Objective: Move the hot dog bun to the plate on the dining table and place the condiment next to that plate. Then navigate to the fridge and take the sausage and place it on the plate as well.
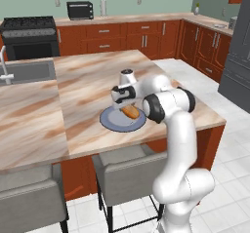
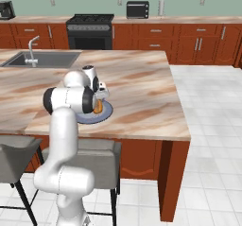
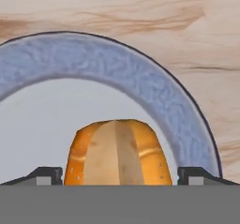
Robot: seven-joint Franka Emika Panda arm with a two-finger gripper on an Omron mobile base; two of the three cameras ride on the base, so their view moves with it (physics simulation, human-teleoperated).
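Veined pinkish-beige marble of the island tabletop (image 1: 93, 88) is carrying the round blue-grey plate (image 3: 140, 85), where the oblong golden-orange hot dog bun (image 3: 116, 153) is lying directly beneath the end effector (image 3: 120, 174), centred between its spread-apart, empty fingertips (image 3: 47, 175), long axis running away from it.

Hot dog bun (image 3: 116, 153): golden-orange crust, pale tan cut strip down the middle with a darker brown line. Plate (image 3: 154, 96): mottled blue-grey rim, flat paler grey centre, thin dark edge. Surface (image 1: 88, 88): pinkish-beige marble, brown veins and streaks; red-brown wood base. Fingers (image 3: 44, 175): dark, small grey pads. Arm: white, dark joints. Stools: grey seats. Floor: white tiles.
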